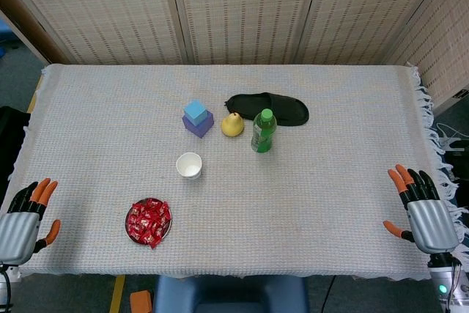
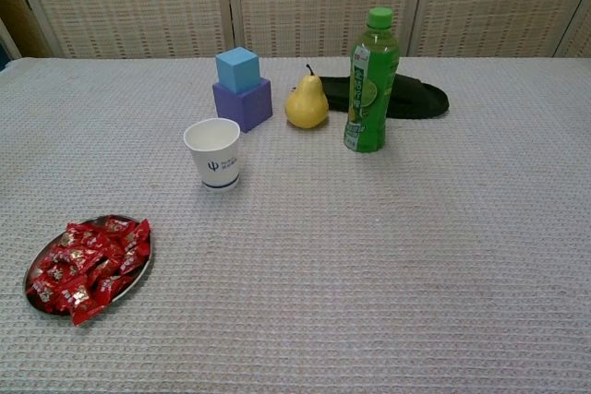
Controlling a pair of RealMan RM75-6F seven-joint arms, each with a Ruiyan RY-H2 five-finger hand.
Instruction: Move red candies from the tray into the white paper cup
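Note:
A small round metal tray (image 1: pixel 130 229) (image 2: pixel 138 269) near the table's front left holds a heap of red wrapped candies (image 1: pixel 149 222) (image 2: pixel 88 265). The white paper cup (image 1: pixel 189 165) (image 2: pixel 214 153) stands upright and looks empty, a little behind and to the right of the tray. My left hand (image 1: pixel 26 219) hovers above the table's front left corner, fingers spread, holding nothing. My right hand (image 1: pixel 423 213) hovers above the front right edge, also spread and holding nothing. Neither hand shows in the chest view.
Behind the cup stand a blue cube on a purple block (image 1: pixel 197 119) (image 2: pixel 242 89), a yellow pear (image 1: pixel 232 124) (image 2: pixel 307 103), a green bottle (image 1: pixel 263 131) (image 2: pixel 370 80) and a black slipper (image 1: pixel 267 108) (image 2: pixel 411 96). A white woven cloth (image 1: pixel 330 181) covers the table.

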